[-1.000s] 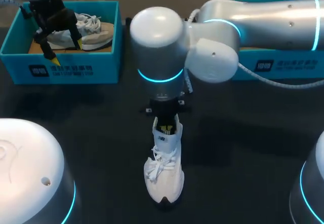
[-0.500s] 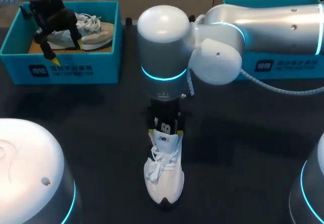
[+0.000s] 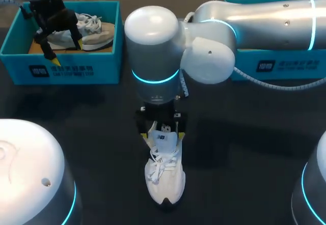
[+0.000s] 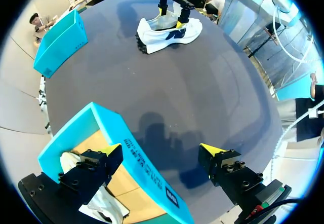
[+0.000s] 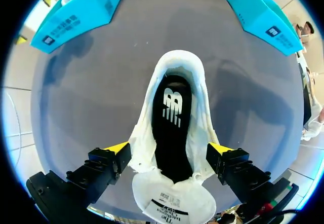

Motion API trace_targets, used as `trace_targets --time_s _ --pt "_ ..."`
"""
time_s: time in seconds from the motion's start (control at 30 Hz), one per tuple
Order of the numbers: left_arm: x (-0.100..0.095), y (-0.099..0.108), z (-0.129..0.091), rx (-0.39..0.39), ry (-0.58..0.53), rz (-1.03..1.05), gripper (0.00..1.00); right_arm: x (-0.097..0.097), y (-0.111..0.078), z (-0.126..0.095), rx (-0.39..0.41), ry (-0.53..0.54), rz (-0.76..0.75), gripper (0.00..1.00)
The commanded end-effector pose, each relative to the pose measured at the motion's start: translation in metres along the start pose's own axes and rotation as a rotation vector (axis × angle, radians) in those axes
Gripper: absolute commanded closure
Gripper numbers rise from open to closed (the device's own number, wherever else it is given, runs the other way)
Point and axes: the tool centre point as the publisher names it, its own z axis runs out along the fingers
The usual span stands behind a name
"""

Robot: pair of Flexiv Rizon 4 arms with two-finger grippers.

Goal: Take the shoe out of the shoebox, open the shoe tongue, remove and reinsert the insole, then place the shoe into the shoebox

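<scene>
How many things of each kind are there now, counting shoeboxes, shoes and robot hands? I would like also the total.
Shoeboxes: 2, the left shoebox and the right shoebox.
Shoes: 2, the white shoe on the table and a second shoe in the left shoebox.
Hands: 2, the left hand and the right hand.
Total: 6.

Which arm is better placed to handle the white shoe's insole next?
Right. The right fingers flank the shoe's opening, with the insole straight ahead. The left fingers straddle the shoebox wall, far from the shoe.
</scene>
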Motion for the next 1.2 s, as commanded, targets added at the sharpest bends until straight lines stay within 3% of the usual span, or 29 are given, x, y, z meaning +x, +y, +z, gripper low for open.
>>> trace_targets --time_s 0.03,0.57,0.77,1.03,1.2 --pt "0.0 0.001 -0.001 -0.001 0.003 0.001 0.0 0.001 -0.008 -0.002 -0.025 -0.016 0.306 0.0" --pt "0.0 0.001 -0.001 -0.001 0.003 0.001 0.0 -0.003 -0.03 -0.003 0.002 -0.005 0.371 0.0" --pt "0.0 0.001 -0.001 -0.001 0.003 0.001 0.0 0.0 -0.048 -0.018 -0.004 -0.019 0.41 0.0" --pt "0.0 0.001 -0.001 -0.001 0.003 0.001 0.0 0.003 -0.07 -0.02 0.009 -0.011 0.465 0.0" --pt "0.0 0.001 -0.001 -0.001 0.003 0.001 0.0 0.001 -0.094 -0.024 0.028 -0.023 0.532 0.0"
